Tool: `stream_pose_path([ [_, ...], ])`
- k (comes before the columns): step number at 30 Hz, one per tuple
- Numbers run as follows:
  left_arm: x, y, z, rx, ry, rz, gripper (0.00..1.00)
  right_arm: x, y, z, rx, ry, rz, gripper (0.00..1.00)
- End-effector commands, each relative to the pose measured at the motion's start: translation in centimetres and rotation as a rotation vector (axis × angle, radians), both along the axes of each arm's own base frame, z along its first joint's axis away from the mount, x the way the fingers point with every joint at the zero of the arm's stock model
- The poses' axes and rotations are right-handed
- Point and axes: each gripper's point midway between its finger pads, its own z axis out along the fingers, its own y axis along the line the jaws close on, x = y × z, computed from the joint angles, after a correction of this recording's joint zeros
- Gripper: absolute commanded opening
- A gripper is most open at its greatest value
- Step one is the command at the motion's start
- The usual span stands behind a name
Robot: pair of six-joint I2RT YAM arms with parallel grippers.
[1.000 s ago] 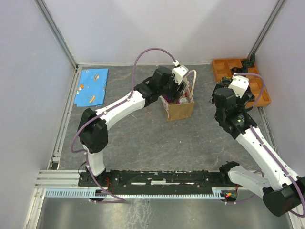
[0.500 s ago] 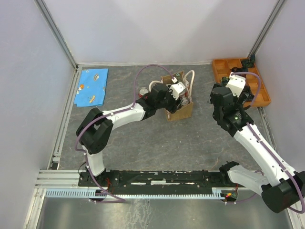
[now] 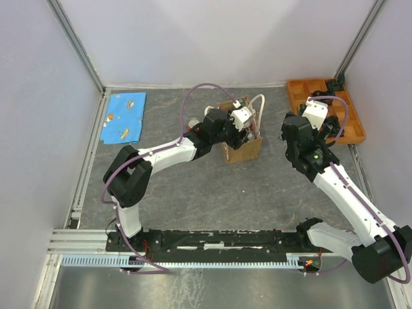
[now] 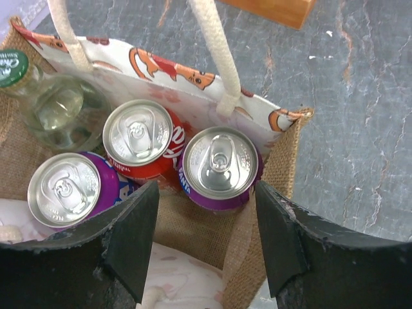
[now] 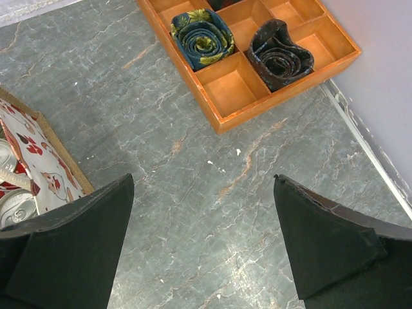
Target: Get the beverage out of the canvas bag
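The tan canvas bag (image 3: 243, 147) stands upright at the table's middle back, with cream handles (image 4: 214, 51). In the left wrist view it holds a purple Fanta can (image 4: 220, 164), a red cola can (image 4: 138, 135), another purple can (image 4: 64, 188) and a clear glass bottle (image 4: 58, 106) with a green cap. My left gripper (image 4: 206, 191) is open just above the bag's mouth (image 3: 248, 131), its jaws either side of the Fanta can's near edge and touching nothing. My right gripper (image 5: 203, 177) is open and empty over bare table to the right of the bag (image 3: 325, 123).
An orange compartment tray (image 3: 299, 96) with rolled ties (image 5: 203, 35) sits at the back right by the wall. A blue patterned cloth (image 3: 124, 116) lies at the back left. A small pale round object (image 3: 192, 122) sits on the table left of the bag.
My left gripper has come down from above the bag's far side to its mouth. The right arm has shifted slightly left.
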Motion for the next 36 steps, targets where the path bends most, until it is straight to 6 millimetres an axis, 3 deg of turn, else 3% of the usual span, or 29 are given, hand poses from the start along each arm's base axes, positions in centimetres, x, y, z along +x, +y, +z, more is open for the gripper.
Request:
stream_pose_path([
  [1, 0.0, -1.7, 1.7, -0.038, -0.008, -0.050, 0.70, 0.7, 0.4, 1.2, 0.034, -0.048, -0.001, 0.97],
  [8, 0.5, -2.4, 0.8, -0.040, 0.076, -0.013, 0.78, 0.8, 0.5, 1.0, 0.039, -0.045, 0.004, 0.97],
  [21, 2.2, -2.7, 0.1, 0.067, 0.272, 0.288, 0.78, 1.2, 1.2, 1.0, 0.046, -0.036, 0.043, 0.97],
  [26, 2.0, -2.6, 0.1, 0.062, 0.347, 0.377, 0.78, 1.0, 1.4, 1.1, 0.056, -0.041, 0.058, 0.97],
  [31, 1.6, -1.8, 0.1, 0.121, 0.304, 0.450, 0.77, 0.5, 1.3, 1.0, 0.068, -0.048, 0.060, 0.97],
  [36, 1.1, -1.9, -1.1, 0.151, 0.331, 0.454, 0.77, 0.3, 1.3, 0.9, 0.086, -0.055, 0.058, 0.97],
])
